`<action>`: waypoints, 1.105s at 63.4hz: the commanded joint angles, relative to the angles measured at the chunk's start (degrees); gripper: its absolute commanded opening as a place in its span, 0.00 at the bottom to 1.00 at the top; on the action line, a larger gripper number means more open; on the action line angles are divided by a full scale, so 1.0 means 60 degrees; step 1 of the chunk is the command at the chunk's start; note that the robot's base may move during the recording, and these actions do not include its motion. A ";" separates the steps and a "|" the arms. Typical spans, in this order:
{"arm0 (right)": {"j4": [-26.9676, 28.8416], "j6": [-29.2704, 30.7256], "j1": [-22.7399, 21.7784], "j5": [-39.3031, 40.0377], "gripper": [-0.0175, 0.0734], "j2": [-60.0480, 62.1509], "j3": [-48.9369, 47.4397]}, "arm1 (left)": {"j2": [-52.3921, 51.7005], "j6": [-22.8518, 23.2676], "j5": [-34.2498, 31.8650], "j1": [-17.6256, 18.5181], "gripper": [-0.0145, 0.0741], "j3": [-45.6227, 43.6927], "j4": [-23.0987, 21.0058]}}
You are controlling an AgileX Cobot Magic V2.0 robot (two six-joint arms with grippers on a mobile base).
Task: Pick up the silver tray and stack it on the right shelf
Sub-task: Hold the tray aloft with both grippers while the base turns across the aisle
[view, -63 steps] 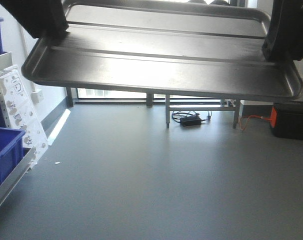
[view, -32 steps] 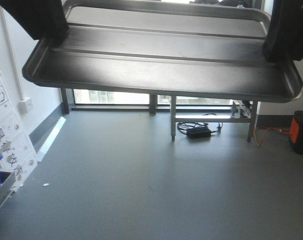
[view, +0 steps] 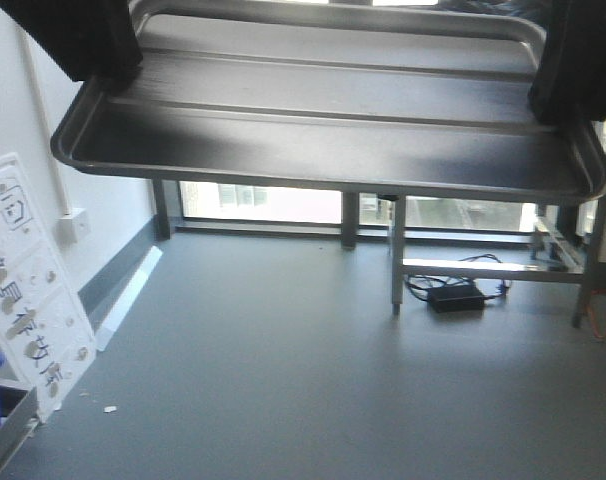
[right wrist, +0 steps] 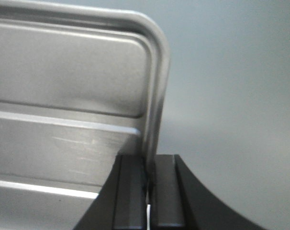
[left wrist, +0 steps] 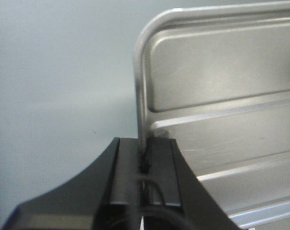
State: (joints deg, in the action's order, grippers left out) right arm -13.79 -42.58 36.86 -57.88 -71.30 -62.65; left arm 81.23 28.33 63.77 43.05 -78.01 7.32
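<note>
Front view: the silver tray (view: 323,140) was held roughly level in the air above the grey floor (view: 283,390), carried by the 2 grippers. It spanned nearly the whole width of the view, and its 2 long ridges ran from side to side.

Left wrist view: the left gripper (left wrist: 145,160) was clamped on the tray's left short rim, with 1 finger inside the rim and 1 outside, a little way from a rounded corner.

Right wrist view: the right gripper (right wrist: 149,167) was clamped in the same manner on the opposite short rim.

Background, front view: a white panel (view: 28,290) leaned against the left wall, with a wall socket (view: 75,224) just beside it. A steel-legged frame (view: 483,268) stood before the window at the right, and a black adapter (view: 455,297) with cables lay on the floor beneath it.
</note>
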 commanded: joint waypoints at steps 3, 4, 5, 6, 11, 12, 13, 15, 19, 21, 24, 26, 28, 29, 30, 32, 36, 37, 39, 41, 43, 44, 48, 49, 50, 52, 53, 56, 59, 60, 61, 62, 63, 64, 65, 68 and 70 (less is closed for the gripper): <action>-0.0564 0.0203 -0.0028 0.0347 0.25 0.0285 -0.0334 | -0.0318 -0.0155 0.0040 0.0009 0.06 -0.0255 0.0252; -0.0564 0.0203 -0.0028 0.0347 0.25 0.0285 -0.0334 | -0.0318 -0.0155 0.0040 0.0009 0.06 -0.0255 0.0252; -0.0564 0.0203 -0.0028 0.0347 0.25 0.0285 -0.0334 | -0.0318 -0.0155 0.0040 0.0009 0.06 -0.0255 0.0252; -0.0564 0.0203 -0.0028 0.0347 0.25 0.0285 -0.0334 | -0.0318 -0.0155 0.0040 0.0009 0.06 -0.0255 0.0252; -0.0564 0.0203 -0.0028 0.0347 0.25 0.0285 -0.0334 | -0.0318 -0.0155 0.0040 0.0009 0.06 -0.0255 0.0252; -0.0564 0.0203 -0.0028 0.0347 0.25 0.0285 -0.0334 | -0.0318 -0.0155 0.0040 0.0009 0.06 -0.0255 0.0252; -0.0564 0.0203 -0.0028 0.0347 0.25 0.0285 -0.0334 | -0.0318 -0.0155 0.0040 0.0009 0.06 -0.0255 0.0252; -0.0564 0.0203 -0.0028 0.0338 0.25 0.0285 -0.0334 | -0.0318 -0.0155 0.0040 0.0009 0.06 -0.0255 0.0252; -0.0564 0.0203 -0.0028 0.0338 0.25 0.0285 -0.0334 | -0.0318 -0.0155 0.0040 0.0009 0.06 -0.0255 0.0252; -0.0564 0.0203 -0.0028 0.0338 0.25 0.0285 -0.0334 | -0.0318 -0.0155 0.0040 0.0009 0.06 -0.0255 0.0252; -0.0564 0.0203 -0.0028 0.0338 0.25 0.0285 -0.0334 | -0.0318 -0.0155 0.0040 0.0009 0.06 -0.0255 0.0252; -0.0564 0.0203 -0.0028 0.0338 0.25 0.0285 -0.0334 | -0.0318 -0.0155 0.0040 0.0009 0.06 -0.0255 0.0252; -0.0564 0.0203 -0.0028 0.0338 0.25 0.0285 -0.0334 | -0.0318 -0.0155 0.0040 0.0009 0.06 -0.0255 0.0252; -0.0564 0.0203 -0.0028 0.0338 0.25 0.0285 -0.0334 | -0.0318 -0.0155 0.0040 0.0009 0.06 -0.0255 0.0252; -0.0564 0.0203 -0.0028 0.0338 0.25 0.0285 -0.0334 | -0.0318 -0.0155 0.0040 0.0009 0.06 -0.0255 0.0252; -0.0564 0.0203 -0.0028 0.0338 0.25 0.0285 -0.0334 | -0.0318 -0.0155 0.0040 0.0009 0.06 -0.0255 0.0252; -0.0564 0.0203 -0.0028 0.0338 0.25 0.0285 -0.0334 | -0.0318 -0.0155 0.0040 0.0009 0.06 -0.0255 0.0208; -0.0564 0.0203 -0.0028 0.0338 0.25 0.0285 -0.0334 | -0.0318 -0.0155 0.0040 0.0009 0.06 -0.0255 0.0210; -0.0564 0.0203 -0.0028 0.0338 0.25 0.0285 -0.0334 | -0.0318 -0.0155 0.0040 0.0009 0.06 -0.0255 0.0210; -0.0564 0.0203 -0.0028 0.0338 0.25 0.0285 -0.0334 | -0.0318 -0.0155 0.0040 0.0009 0.06 -0.0255 0.0210; -0.0564 0.0203 -0.0028 0.0338 0.25 0.0285 -0.0334 | -0.0318 -0.0155 0.0040 0.0009 0.06 -0.0255 0.0210; -0.0564 0.0203 -0.0028 0.0338 0.25 0.0285 -0.0334 | -0.0318 -0.0155 0.0040 0.0009 0.06 -0.0255 0.0210; -0.0564 0.0203 -0.0028 0.0338 0.25 0.0285 -0.0334 | -0.0318 -0.0155 0.0040 0.0009 0.06 -0.0255 0.0210; -0.0564 0.0203 -0.0028 0.0338 0.25 0.0285 -0.0334 | -0.0318 -0.0155 0.0040 0.0009 0.06 -0.0255 0.0210; -0.0564 0.0203 -0.0028 0.0338 0.25 0.0285 -0.0334 | -0.0318 -0.0155 0.0040 0.0009 0.06 -0.0255 0.0210; -0.0564 0.0203 -0.0028 0.0338 0.25 0.0285 -0.0334 | -0.0318 -0.0155 0.0040 0.0009 0.06 -0.0255 0.0210; -0.0564 0.0203 -0.0028 0.0338 0.25 0.0285 -0.0334 | -0.0318 -0.0155 0.0040 0.0009 0.06 -0.0255 0.0210; -0.0564 0.0203 -0.0028 0.0338 0.25 0.0285 -0.0334 | -0.0318 -0.0155 0.0040 0.0009 0.06 -0.0255 0.0210; -0.0564 0.0203 -0.0028 0.0338 0.25 0.0285 -0.0334 | -0.0318 -0.0155 0.0040 0.0009 0.06 -0.0255 0.0210; -0.0564 0.0203 -0.0028 0.0338 0.25 0.0285 -0.0334 | -0.0318 -0.0155 0.0040 0.0009 0.06 -0.0255 0.0210; -0.0564 0.0203 -0.0028 0.0338 0.25 0.0285 -0.0334 | -0.0318 -0.0155 0.0040 0.0009 0.06 -0.0255 0.0210; -0.0564 0.0203 -0.0028 0.0338 0.25 0.0285 -0.0334 | -0.0318 -0.0155 0.0040 0.0009 0.06 -0.0255 0.0210; -0.0564 0.0203 -0.0028 0.0338 0.25 0.0285 -0.0334 | -0.0318 -0.0155 0.0040 0.0009 0.06 -0.0255 0.0210; -0.0564 0.0203 -0.0028 0.0338 0.25 0.0285 -0.0334 | -0.0318 -0.0155 0.0040 0.0009 0.06 -0.0255 0.0210; -0.0564 0.0203 -0.0028 0.0338 0.25 0.0285 -0.0334 | -0.0318 -0.0155 0.0040 0.0009 0.06 -0.0255 0.0210; -0.0564 0.0203 -0.0028 0.0338 0.25 0.0285 -0.0334 | -0.0318 -0.0155 0.0040 0.0009 0.06 -0.0255 0.0210; -0.0564 0.0203 -0.0028 0.0338 0.25 0.0285 -0.0334 | -0.0318 -0.0155 0.0040 0.0009 0.06 -0.0255 0.0210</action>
State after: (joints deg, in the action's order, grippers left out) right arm -13.88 -42.58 36.86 -57.70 -71.30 -62.65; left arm 81.23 28.33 63.77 43.05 -78.01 7.32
